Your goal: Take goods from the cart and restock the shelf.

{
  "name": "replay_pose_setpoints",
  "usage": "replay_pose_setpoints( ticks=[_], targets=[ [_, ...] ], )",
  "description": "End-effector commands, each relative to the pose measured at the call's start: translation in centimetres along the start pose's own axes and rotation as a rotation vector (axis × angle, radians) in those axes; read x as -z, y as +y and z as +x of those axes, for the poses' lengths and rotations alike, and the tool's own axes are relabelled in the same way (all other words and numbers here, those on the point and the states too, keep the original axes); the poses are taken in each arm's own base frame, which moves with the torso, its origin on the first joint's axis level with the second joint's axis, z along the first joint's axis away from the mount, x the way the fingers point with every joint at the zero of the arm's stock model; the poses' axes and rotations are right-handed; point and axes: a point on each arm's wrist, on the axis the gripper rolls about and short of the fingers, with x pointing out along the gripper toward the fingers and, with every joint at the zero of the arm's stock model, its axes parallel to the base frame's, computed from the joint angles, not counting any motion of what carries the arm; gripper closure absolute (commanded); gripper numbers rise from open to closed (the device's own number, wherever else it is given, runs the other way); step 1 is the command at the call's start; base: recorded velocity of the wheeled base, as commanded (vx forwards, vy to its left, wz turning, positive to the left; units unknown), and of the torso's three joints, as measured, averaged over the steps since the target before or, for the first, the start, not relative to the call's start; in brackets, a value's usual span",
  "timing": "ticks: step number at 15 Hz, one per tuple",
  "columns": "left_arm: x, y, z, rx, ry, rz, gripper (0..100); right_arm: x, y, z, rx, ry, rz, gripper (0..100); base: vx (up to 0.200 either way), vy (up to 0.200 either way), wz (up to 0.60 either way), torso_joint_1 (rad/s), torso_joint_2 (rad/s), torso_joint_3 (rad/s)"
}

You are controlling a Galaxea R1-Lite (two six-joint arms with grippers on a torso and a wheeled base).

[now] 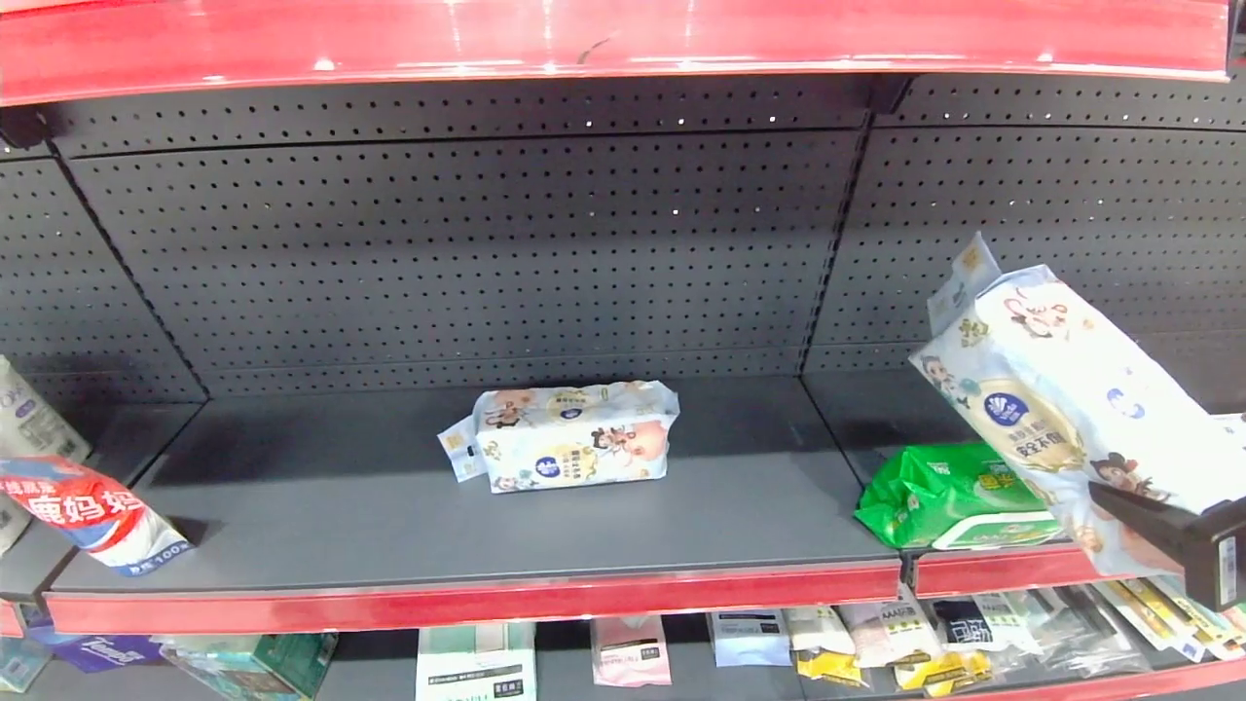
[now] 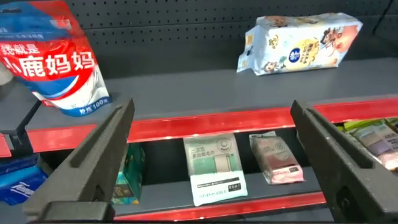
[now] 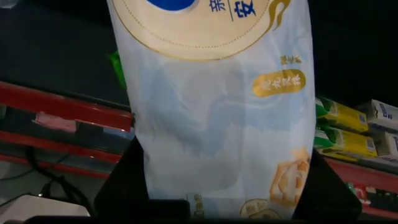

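Right gripper (image 1: 1141,528) is clamped on the lower end of a tissue pack (image 1: 1061,409). The pack is held in the air over the right shelf bay, above one green pack (image 1: 949,497). It is tilted, with its long axis rising up-left. A second tissue pack (image 1: 569,435) lies flat mid-shelf (image 1: 389,526), long axis left-right. One red-blue bag (image 1: 92,514) sits at the left edge. Left gripper (image 2: 212,109) is spread wide and empty, in front of the shelf.
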Motion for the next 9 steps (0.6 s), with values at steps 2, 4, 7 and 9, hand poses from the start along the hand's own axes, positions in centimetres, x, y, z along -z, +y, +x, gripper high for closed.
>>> replay_pose_setpoints(
  ticks=[2,4,7,9],
  targets=[
    [0.0,0.0,0.2,0.005,0.022,-0.001,0,-0.3,0.1,-2.1,-0.024,-0.107,0.002,100,0.0,0.0,0.0,0.0,0.0,0.0],
    [-0.1,0.0,0.3,0.007,0.034,0.001,0,0.0,0.3,-3.5,-0.053,-0.164,-0.001,100,0.0,0.0,0.0,0.0,0.0,0.0],
    [-0.3,0.1,0.7,0.017,0.088,0.047,0,0.9,0.5,-4.8,0.006,-0.172,0.017,100,0.0,0.0,0.0,0.0,0.0,0.0],
    [-0.3,0.1,0.6,-0.044,0.084,0.048,0,-0.2,0.0,-5.0,0.056,-0.192,0.067,100,0.0,0.0,0.0,0.0,0.0,0.0]
  ],
)
